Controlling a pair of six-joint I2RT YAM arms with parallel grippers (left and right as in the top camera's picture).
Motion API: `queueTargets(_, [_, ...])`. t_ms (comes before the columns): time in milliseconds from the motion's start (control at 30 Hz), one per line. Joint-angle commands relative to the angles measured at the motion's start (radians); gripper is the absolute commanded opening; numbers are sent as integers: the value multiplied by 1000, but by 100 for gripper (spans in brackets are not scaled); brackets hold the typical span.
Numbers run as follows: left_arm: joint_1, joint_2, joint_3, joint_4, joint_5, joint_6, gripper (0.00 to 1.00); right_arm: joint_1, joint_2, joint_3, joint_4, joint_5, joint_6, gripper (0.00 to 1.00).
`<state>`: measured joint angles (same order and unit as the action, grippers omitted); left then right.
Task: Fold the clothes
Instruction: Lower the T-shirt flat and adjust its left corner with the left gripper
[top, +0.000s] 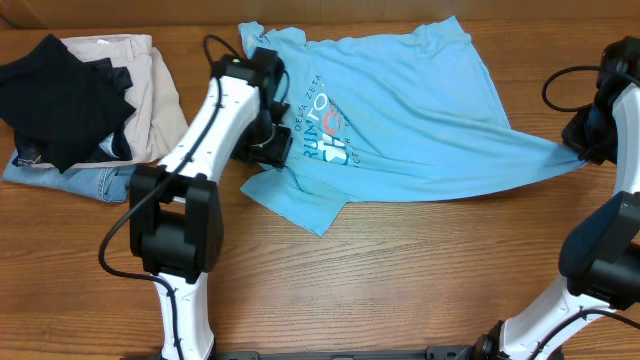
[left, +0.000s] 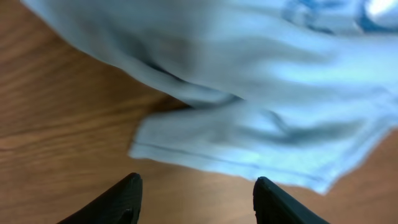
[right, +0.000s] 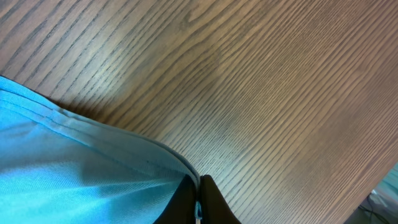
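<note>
Soft matt cloth, faintly creased, on the sky-blue T-shirt (top: 420, 110). Smooth grained wood, low sheen, on the table (top: 400, 290). Matt black plastic on the left gripper (left: 198, 186).

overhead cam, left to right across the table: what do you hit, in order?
black garment → beige trousers → left gripper, open at the shirt's left edge → sky-blue T-shirt → right gripper, pinching the shirt's right end.
</note>
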<state>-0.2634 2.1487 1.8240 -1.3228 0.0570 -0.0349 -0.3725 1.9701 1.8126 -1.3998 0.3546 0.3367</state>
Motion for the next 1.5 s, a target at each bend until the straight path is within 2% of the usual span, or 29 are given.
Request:
queueTargets(0, [4, -26, -50, 41, -23, -21, 59, -5, -43, 4, 3, 9, 8, 4])
queueTargets(333, [4, -26, -203, 176, -24, -6, 68, -5, -43, 4, 0, 2, 8, 4])
queueTargets(533, [3, -26, -318, 277, -22, -6, 66, -5, -43, 4, 0, 2, 8, 4])
queueTargets(600, [2, -26, -334, 273, -10, -6, 51, -5, -43, 4, 0, 2, 8, 4])
queueTargets(633, [0, -26, -337, 255, -1, -6, 36, -5, -43, 4, 0, 2, 8, 4])
queueTargets(667, [-2, -26, -337, 233, 10, -6, 15, -5, -43, 4, 0, 2, 8, 4])
queueTargets(700, [-5, -26, -336, 183, 32, -7, 4, -5, -43, 4, 0, 2, 8, 4])
queueTargets(967, [-6, -26, -336, -166, 145, -40, 4, -5, -43, 4, 3, 2, 8, 4])
queueTargets(1167, [-6, -27, -336, -273, 174, -40, 4, -5, -43, 4, 4, 2, 8, 4])
queueTargets(1200, [-6, -27, -337, -268, 173, -40, 7, -5, -43, 4, 4, 2, 8, 4])
queueTargets(1233, [-6, -27, -337, -261, 173, -40, 18, -5, -43, 4, 4, 2, 8, 4])
queueTargets(1333, [-6, -27, -336, -254, 169, -40, 29, -5, -43, 4, 4, 2, 8, 4])
queueTargets(1467, [-5, -27, -336, -235, 101, -85, 32, -5, -43, 4, 3, 2, 8, 4])
